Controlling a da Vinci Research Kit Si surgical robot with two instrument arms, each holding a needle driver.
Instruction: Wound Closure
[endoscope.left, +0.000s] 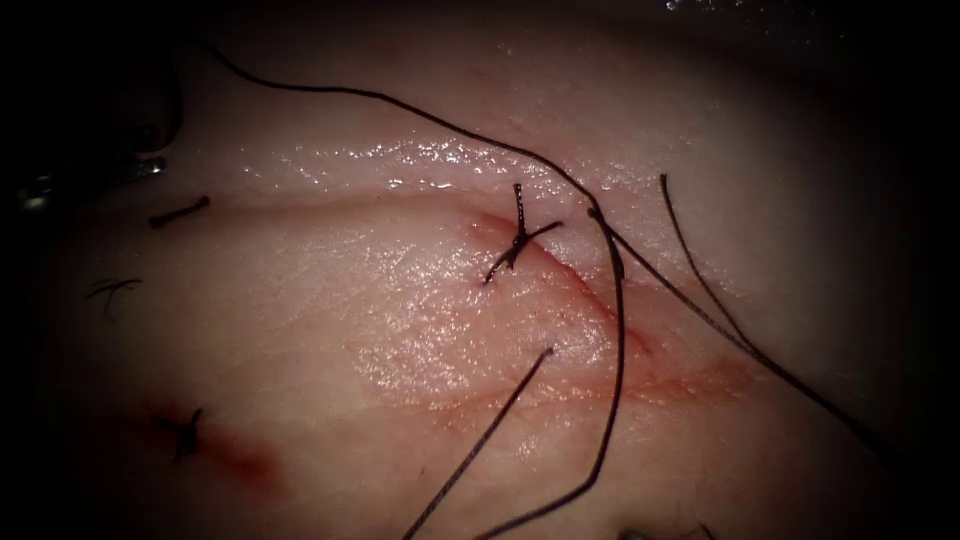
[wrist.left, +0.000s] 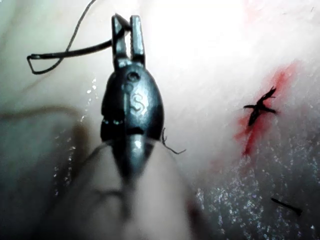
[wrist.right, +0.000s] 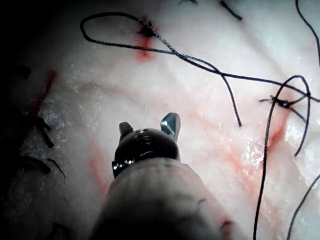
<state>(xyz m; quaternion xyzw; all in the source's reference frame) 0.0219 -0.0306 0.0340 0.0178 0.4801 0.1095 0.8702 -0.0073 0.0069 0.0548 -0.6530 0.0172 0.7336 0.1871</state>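
The thin, floppy thread (wrist.left: 75, 50) is held by the shut left tool (wrist.left: 127, 35), while nothing is held by the open right tool (wrist.right: 150, 127).

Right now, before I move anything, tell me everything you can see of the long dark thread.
The long dark twisted thread lies slack on the pale glistening tissue. In the endoscope view it arcs in from the upper left, crosses the reddish cut right of the tied dark knot, then curves down to the lower edge. The left tool has its jaws shut on one stretch. The right tool, jaws open, holds nothing.
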